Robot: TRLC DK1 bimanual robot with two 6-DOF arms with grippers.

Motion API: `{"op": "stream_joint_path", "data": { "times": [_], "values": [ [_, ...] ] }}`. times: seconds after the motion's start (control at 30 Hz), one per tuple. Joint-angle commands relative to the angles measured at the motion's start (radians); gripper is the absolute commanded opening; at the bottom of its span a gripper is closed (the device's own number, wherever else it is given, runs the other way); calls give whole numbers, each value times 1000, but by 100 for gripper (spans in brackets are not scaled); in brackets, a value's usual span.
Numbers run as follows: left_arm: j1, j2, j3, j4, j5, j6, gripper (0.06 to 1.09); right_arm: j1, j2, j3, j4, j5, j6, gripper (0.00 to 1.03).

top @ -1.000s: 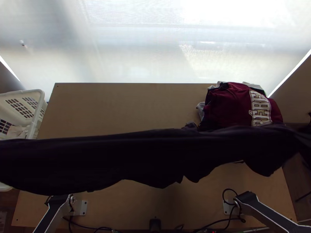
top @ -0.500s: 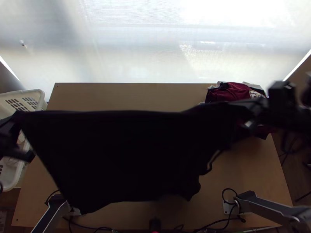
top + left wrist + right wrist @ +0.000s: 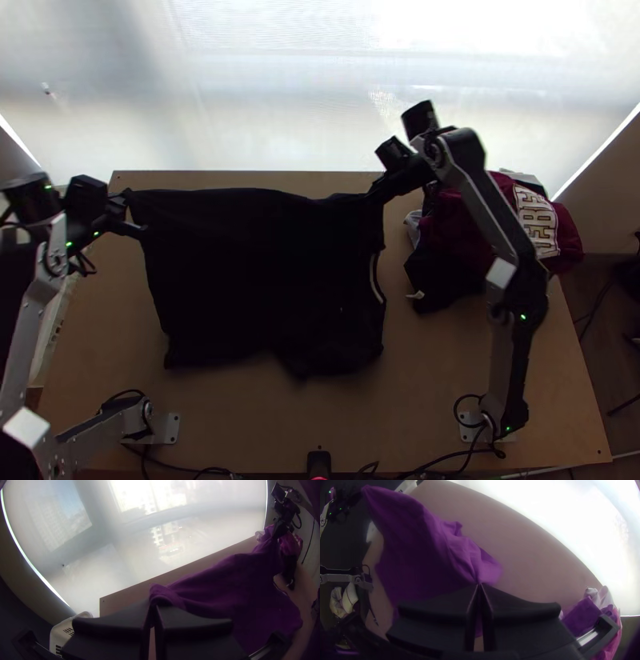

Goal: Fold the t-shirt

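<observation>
Basically, the dark tee [image 3: 256, 280] was spread over the wooden tbl [image 3: 280, 412], far corners pinched in L grip [image 3: 128, 205] & R grip [image 3: 374, 194], both closed. Pale window [image 3: 280, 96] beyond, clothes pile [image 3: 552, 232] R, white basket [image 3: 56, 634] L.

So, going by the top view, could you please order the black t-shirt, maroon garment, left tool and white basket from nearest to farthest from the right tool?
1. Black t-shirt: gripped in the right tool.
2. Maroon garment: on the right side.
3. Left tool: across, at the shirt's left corner.
4. White basket: at the far left.
</observation>
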State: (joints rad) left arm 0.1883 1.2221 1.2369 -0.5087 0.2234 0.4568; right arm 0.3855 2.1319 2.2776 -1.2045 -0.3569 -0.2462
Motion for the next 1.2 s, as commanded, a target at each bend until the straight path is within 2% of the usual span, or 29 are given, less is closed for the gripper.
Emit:
{"op": "stream_joint_path", "data": {
  "times": [0.0, 0.13, 0.23, 0.4, 0.53, 0.6, 0.67, 0.73, 0.87, 1.17],
  "values": [
    [-98, 232, -80, 196, -30, -26, 9, 26, 171, 23, 26, 29, -11, 3],
    [-155, 359, -63, 343, -81, -56, 9, 21, 180, 17, 85, 101, -1, 3],
    [-155, 491, 18, 372, -91, -58, 9, 12, 241, 86, 161, 121, -4, 3],
    [-104, 663, 142, 412, -119, -41, 9, 6, 298, 99, 250, 243, -19, 3],
    [-61, 708, 191, 443, -136, -23, 9, -4, 261, 34, 378, 291, 5, 3],
    [-33, 717, 205, 489, -160, -26, 9, -4, 255, 54, 413, 299, 18, 3],
    [-16, 732, 228, 483, -160, -26, 9, 7, 257, 59, 448, 355, 19, 3],
    [-12, 740, 230, 486, -162, -20, 9, 10, 267, 60, 467, 363, 18, 3],
    [-36, 720, 200, 434, -159, -20, 9, 23, 293, 37, 465, 361, 18, 3],
    [-104, 597, 64, 453, -147, 14, 9, 69, 200, -9, 336, 351, 31, 3]
  ]
}}
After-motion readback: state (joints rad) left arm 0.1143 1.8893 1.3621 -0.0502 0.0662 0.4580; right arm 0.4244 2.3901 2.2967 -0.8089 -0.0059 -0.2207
